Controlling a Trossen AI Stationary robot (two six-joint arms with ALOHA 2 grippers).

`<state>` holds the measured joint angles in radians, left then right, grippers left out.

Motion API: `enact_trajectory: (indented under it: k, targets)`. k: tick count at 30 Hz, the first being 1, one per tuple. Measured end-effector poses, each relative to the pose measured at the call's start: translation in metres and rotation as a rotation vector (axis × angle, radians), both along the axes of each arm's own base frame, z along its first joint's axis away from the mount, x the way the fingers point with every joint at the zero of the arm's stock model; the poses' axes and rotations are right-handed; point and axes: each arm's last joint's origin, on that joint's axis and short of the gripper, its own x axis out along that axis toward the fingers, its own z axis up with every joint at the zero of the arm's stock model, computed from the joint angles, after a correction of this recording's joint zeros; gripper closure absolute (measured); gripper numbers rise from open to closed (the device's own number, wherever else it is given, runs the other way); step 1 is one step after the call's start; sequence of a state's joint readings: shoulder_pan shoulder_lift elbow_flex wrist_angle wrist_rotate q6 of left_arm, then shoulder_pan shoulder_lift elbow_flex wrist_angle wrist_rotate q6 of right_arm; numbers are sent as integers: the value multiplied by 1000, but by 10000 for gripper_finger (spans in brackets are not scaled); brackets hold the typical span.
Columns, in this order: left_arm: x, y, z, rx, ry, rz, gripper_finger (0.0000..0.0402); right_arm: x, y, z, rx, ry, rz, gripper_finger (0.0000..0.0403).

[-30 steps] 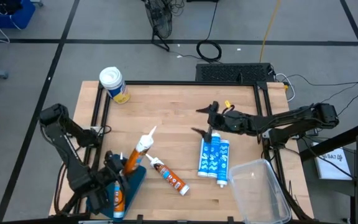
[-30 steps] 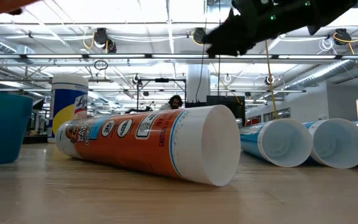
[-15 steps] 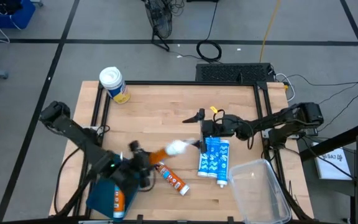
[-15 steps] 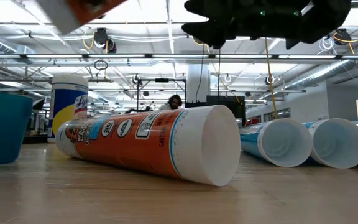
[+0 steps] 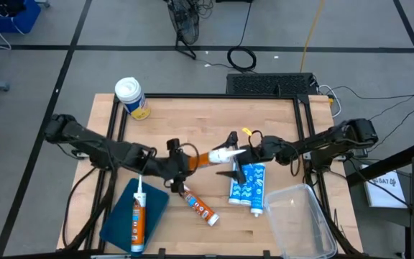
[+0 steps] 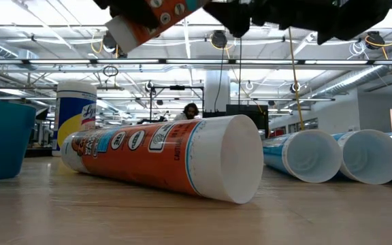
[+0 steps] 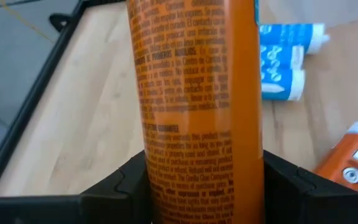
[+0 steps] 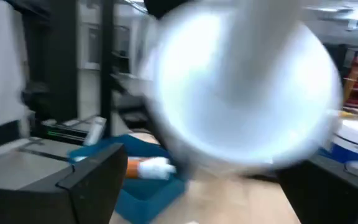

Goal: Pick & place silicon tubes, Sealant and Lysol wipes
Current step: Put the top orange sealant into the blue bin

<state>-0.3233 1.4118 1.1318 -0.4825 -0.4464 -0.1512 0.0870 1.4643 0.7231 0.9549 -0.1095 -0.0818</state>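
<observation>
While the blue bin [image 5: 153, 208] holds one orange tube [image 5: 139, 219], the left claw [image 5: 180, 164] grips another [image 5: 205, 157].

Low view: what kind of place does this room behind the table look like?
Probably an open lab or workshop hall: exposed ceiling pipes and hanging lights, a yellow cable dropping from above, and a person at workstations far behind the wooden table.

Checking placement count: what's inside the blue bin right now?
One orange tube lies in the blue bin, nozzle toward the table's middle. Nothing else shows inside; whatever is under that tube is hidden.
</observation>
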Motion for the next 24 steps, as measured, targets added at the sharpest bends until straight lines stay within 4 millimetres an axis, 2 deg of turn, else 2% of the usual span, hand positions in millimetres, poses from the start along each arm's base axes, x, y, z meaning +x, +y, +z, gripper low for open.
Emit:
enact_trajectory:
  k: [9, 13, 19, 24]
  targets:
    - [4, 8, -8, -38, 20, 2, 192, -1, -1, 4, -7, -50, -6, 39]
    - [2, 9, -13, -44, 37, 7, 192, -1, 0, 7, -3, -72, -5, 88]
    - [2, 8, -15, -55, 45, 5, 192, -1, -5, 7, 8, -66, -22, 191]
    - [2, 8, -15, -64, 46, 12, 192, 0, -9, 5, 19, -39, -26, 194]
